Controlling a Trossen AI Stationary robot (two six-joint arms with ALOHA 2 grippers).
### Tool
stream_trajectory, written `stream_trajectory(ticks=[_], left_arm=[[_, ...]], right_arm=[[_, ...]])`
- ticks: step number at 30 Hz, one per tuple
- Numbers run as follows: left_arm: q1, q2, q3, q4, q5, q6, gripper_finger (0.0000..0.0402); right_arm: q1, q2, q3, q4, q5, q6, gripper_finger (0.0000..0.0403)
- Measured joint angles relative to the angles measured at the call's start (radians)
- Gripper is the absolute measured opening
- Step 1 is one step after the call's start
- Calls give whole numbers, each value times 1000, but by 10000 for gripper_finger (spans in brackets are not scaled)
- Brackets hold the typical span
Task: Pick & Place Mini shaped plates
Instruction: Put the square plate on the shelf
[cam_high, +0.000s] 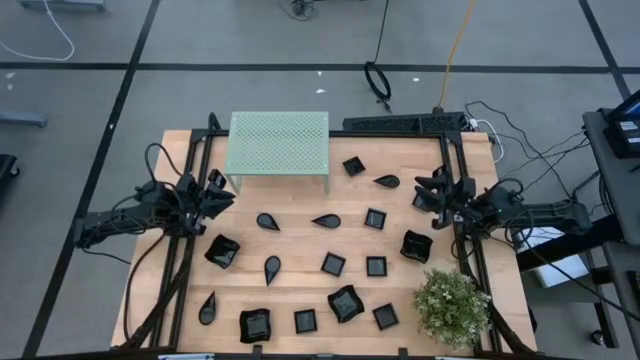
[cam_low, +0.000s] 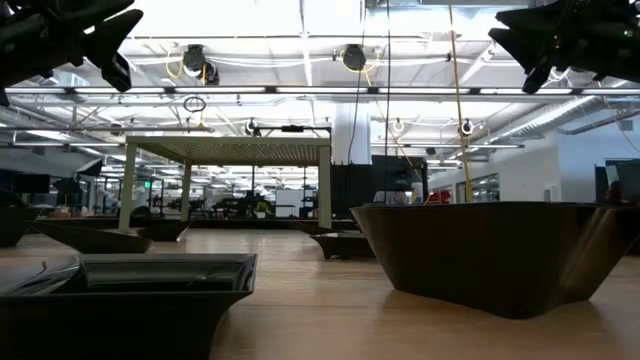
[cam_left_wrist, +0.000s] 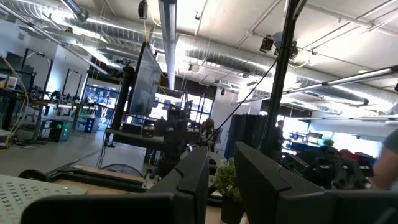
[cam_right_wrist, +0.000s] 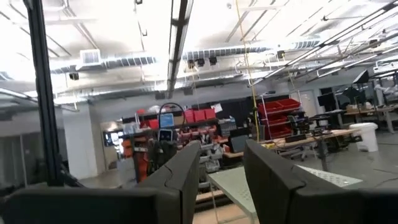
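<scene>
My left gripper (cam_high: 222, 190) and right gripper (cam_high: 428, 190) hover empty, fingers slightly parted, above the counter (cam_high: 300, 245) strewn with black mini plates (cam_high: 333, 264).

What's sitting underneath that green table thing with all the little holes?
In the low view, the space under the green perforated platform looks bare, just wooden tabletop between its legs. From above, its top hides that space, so the part behind it stays unseen.
</scene>
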Motion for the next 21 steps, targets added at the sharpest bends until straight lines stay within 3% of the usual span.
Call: stream_trajectory(ticks=[13,21], left_arm=[[0,0,0,0,0,0,81],[0,0,0,0,0,0,81]], right_arm=[[0,0,0,46,-2,425,114],[0,0,0,46,4,492,114]])
